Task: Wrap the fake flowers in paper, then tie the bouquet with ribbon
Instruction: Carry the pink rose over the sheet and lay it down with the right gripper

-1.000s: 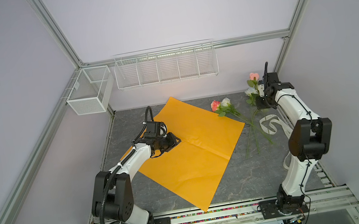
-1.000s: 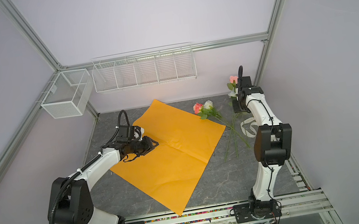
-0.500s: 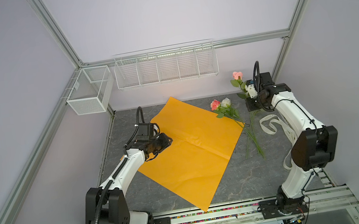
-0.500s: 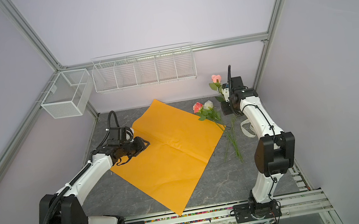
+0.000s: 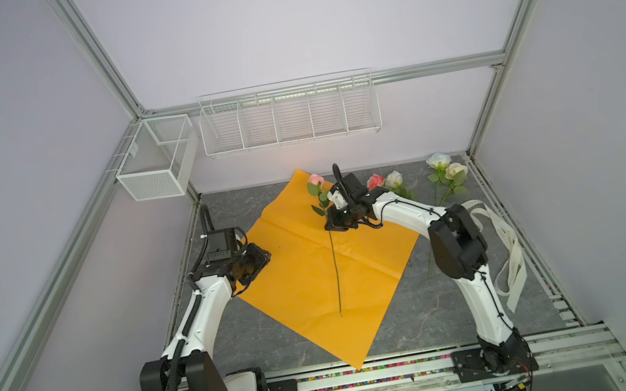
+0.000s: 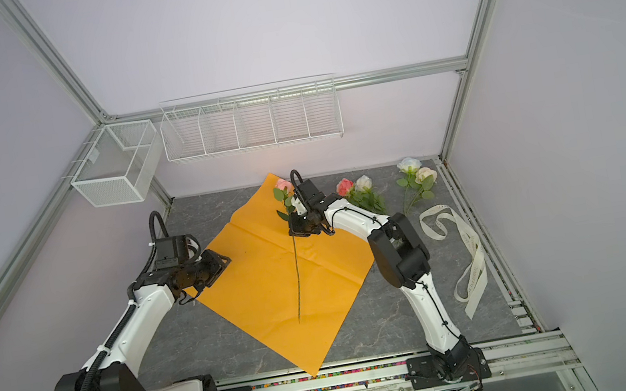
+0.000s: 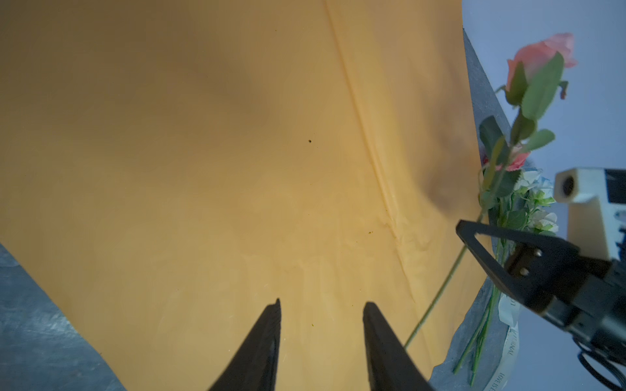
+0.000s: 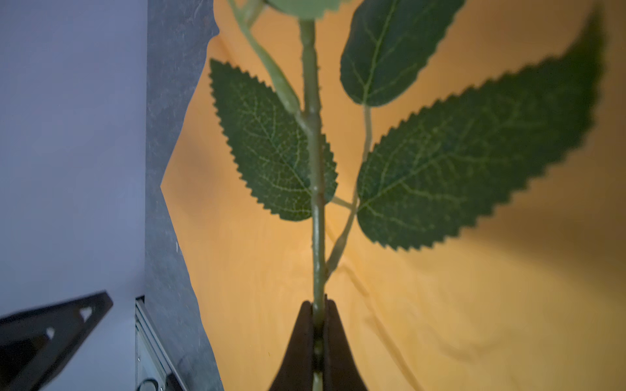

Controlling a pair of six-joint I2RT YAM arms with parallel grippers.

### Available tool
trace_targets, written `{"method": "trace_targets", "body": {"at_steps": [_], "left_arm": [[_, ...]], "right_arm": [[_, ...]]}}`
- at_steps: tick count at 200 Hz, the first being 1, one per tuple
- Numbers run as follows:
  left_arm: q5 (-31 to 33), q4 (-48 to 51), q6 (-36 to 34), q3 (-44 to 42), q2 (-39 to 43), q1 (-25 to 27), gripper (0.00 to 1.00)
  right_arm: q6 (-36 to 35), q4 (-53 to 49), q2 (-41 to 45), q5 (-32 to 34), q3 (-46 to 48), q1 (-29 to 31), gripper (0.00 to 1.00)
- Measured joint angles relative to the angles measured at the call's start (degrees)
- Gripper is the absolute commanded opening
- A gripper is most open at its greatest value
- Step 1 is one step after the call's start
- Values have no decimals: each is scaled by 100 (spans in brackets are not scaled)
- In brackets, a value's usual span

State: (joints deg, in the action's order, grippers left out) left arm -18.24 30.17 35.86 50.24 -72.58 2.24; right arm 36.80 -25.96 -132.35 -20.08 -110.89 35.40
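The fake flowers lie apart, not bunched. My right gripper [image 5: 329,225] [image 6: 294,231] [image 8: 317,303] is shut on the thin green stem [image 8: 316,203] of one pink rose [image 5: 315,179] [image 6: 283,184] [image 7: 538,57]. It holds the rose lengthwise over the orange paper sheet [image 5: 306,273], with the bloom towards the back and the stem end over the sheet's front part. A pink and a white rose [image 5: 384,181] lie at the back, and a pale blue and a cream one [image 5: 445,169] at the back right. My left gripper [image 5: 262,259] [image 6: 222,262] [image 7: 321,304] is open and empty over the sheet's left edge.
A cream printed ribbon [image 5: 508,247] [image 6: 468,249] lies looped along the right side of the grey table. Two white wire baskets [image 5: 288,114] [image 5: 155,161] hang on the back and left walls. Metal rails [image 5: 372,375] run along the front edge.
My right gripper has carried the pink rose leftwards from the back right corner to above the orange sheet. My left arm has drawn back to the sheet's left edge.
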Motion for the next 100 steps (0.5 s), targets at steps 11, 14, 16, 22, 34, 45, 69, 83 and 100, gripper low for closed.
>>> {"method": "trace_targets", "body": {"at_steps": [11, 14, 16, 22, 34, 45, 69, 83, 100], "left_arm": [[-11, 28, -28, 0, 44, 0, 41], [-17, 37, -37, 0, 55, 0, 41], [-17, 39, -42, 0, 57, 0, 41], [-22, 50, -57, 0, 68, 0, 41], [-24, 68, -76, -2, 74, 0, 41], [-35, 83, -101, -17, 79, 0, 41], [-74, 125, -144, -85, 81, 0, 41], [-111, 144, -157, -111, 81, 0, 41], [-131, 140, -166, -118, 81, 0, 41]], "right_arm": [[85, -46, -439, 31, -603, 48, 7], [101, -55, -553, 31, -761, 57, 7], [111, -85, -640, 33, -885, 66, 7], [140, -160, -798, 31, -1134, 74, 7], [173, -345, -1141, 37, -1676, 96, 7], [164, -597, -1425, 74, -2159, 109, 7], [68, -1141, -1884, 101, -2964, 129, 8], [42, -1329, -2035, 129, -3176, 136, 7], [-33, -1480, -2090, 216, -3182, 153, 9]]}}
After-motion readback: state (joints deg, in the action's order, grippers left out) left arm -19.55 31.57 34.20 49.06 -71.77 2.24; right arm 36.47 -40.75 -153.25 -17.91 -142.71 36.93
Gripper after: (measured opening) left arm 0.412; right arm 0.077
